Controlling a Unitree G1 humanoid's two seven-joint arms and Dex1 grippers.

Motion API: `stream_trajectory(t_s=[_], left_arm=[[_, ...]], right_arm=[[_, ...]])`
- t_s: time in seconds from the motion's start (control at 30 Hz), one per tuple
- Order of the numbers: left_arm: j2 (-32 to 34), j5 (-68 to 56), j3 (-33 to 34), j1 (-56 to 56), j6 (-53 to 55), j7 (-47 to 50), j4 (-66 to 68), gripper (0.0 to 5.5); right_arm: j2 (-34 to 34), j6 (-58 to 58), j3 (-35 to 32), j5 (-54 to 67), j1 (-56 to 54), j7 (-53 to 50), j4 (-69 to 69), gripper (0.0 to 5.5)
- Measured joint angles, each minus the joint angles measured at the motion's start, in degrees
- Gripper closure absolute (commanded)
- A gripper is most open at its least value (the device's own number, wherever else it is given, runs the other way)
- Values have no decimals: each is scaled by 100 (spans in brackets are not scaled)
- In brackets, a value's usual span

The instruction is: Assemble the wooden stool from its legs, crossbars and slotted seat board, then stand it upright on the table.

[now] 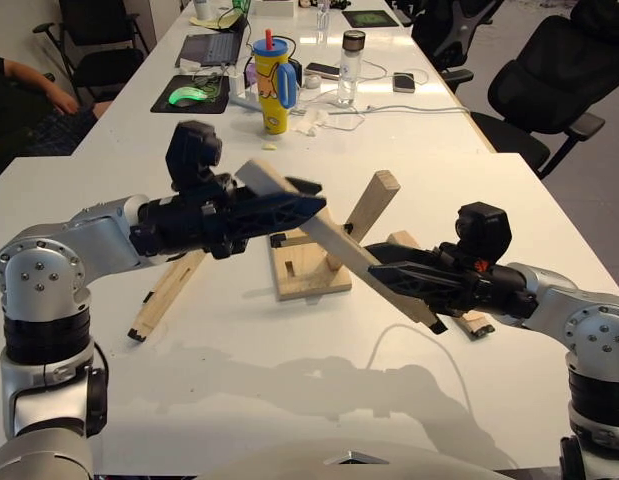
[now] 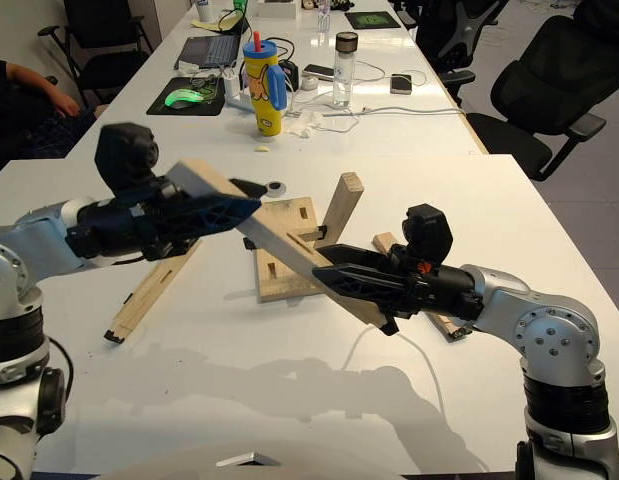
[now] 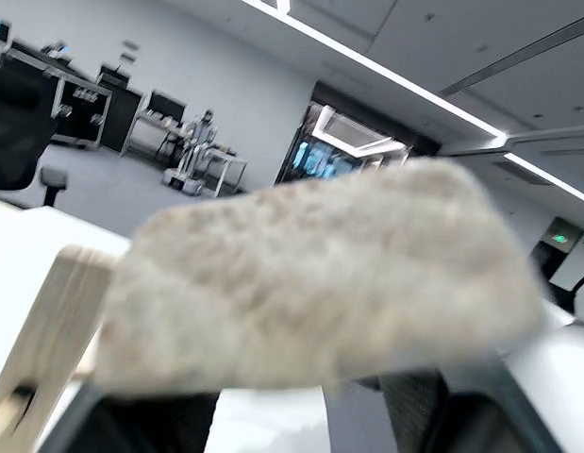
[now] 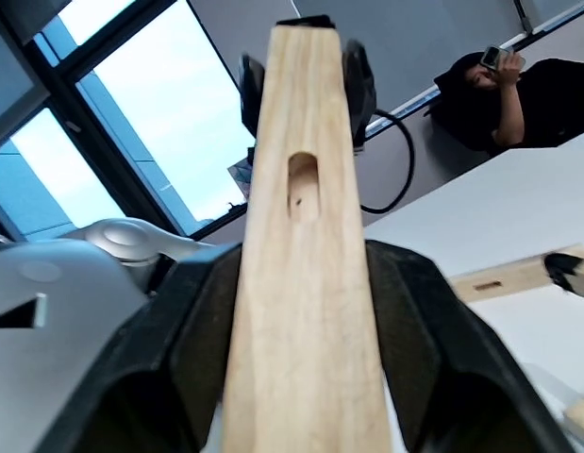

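The white tabletop [image 1: 109, 200] carries the slotted seat board [image 1: 304, 275], lying flat, with a fitted leg [image 1: 374, 200] leaning up out of it. A loose leg [image 1: 164, 295] lies to the robot's left.

The held leg [image 1: 339, 245] hangs slantwise above the board, clear of the tabletop. It looks stiff, light and smooth. I judge it may pivot if pinched at one spot, so the flat faces near each end, away from the mortise [image 4: 304, 184], are the best hold.

Both forearms reach inward, roughly level. The left gripper [image 1: 301, 203] has its jaws clamped on the upper end, and the right gripper [image 1: 381, 272] has its jaws closed on the lower stretch.
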Motion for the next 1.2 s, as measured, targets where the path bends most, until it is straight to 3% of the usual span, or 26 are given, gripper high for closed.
stream_trajectory(t_s=[0.1, 0.33, 0.6, 0.77, 0.97, 1.2], left_arm=[[443, 164, 310, 575, 139, -276, -122, 344], [1453, 1141, 702, 841, 192, -1333, 448, 344], [1515, 3619, -305, 80, -1134, -2084, 1030, 344], [1485, 4577, -704, -28, -1754, -2553, 1392, 344], [1267, 5097, -921, -178, -2160, -2828, 1542, 344], [883, 5248, -1040, -364, -2170, -2954, 1579, 344]], right_arm=[[30, -285, 137, -620, 391, -21, -160, 309], [288, -1348, 1365, -3060, 1184, -349, -302, 309], [1451, -1929, 2398, -4968, 462, -1520, 963, 309], [1626, -2214, 2946, -6022, -252, -1636, 1722, 309], [1693, -2589, 3572, -6859, -860, -1358, 2480, 309], [1658, -2651, 3664, -7079, -1023, -1046, 2628, 309]])
